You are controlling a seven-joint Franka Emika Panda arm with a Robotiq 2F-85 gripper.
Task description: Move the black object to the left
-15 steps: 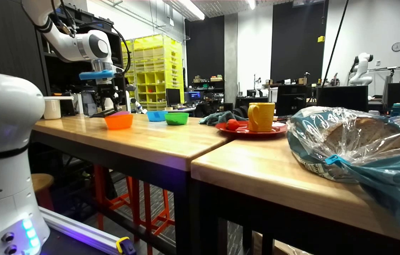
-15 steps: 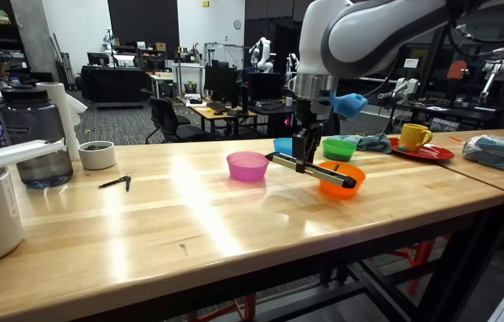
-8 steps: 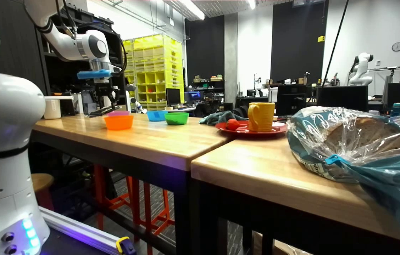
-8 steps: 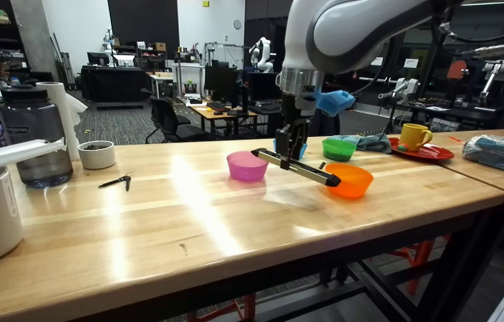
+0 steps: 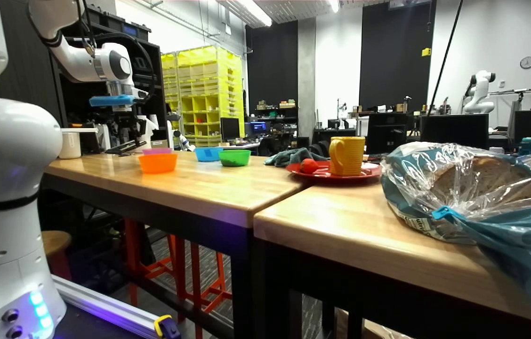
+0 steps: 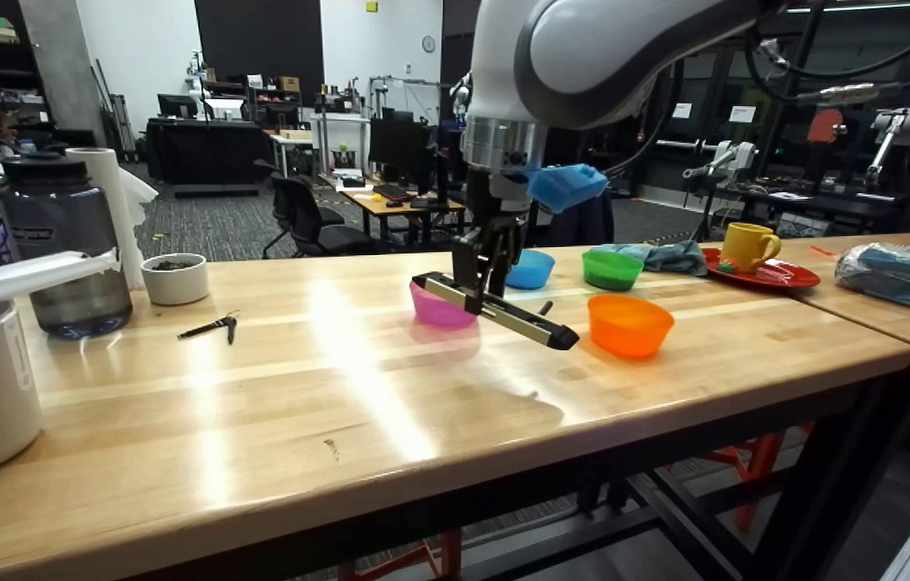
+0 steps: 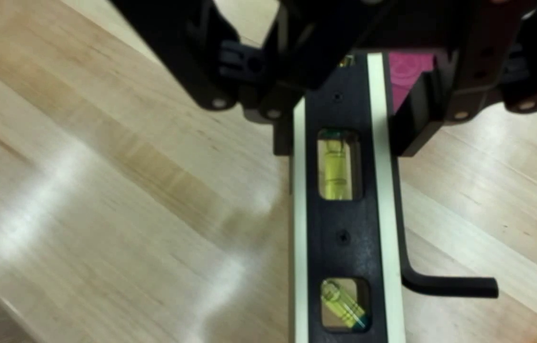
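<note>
Claw (image 7: pixel 344 148) pinches the black spirit level (image 7: pixel 342 214) and a hex key (image 7: pixel 459 286) together, up above the wooden table (image 6: pixel 261 420). The level looks stiff, smooth, probably light. Hold it by its middle; those yellow tubes (image 7: pixel 335 166) might crack.

In my wrist view the black level (image 7: pixel 344 214) looked smooth and matt, its vials (image 7: pixel 335 164) glossy; in an exterior view I saw a glossy wooden tabletop (image 6: pixel 261 436) at lower left, matt cloth (image 6: pixel 669 259) at right.
</note>
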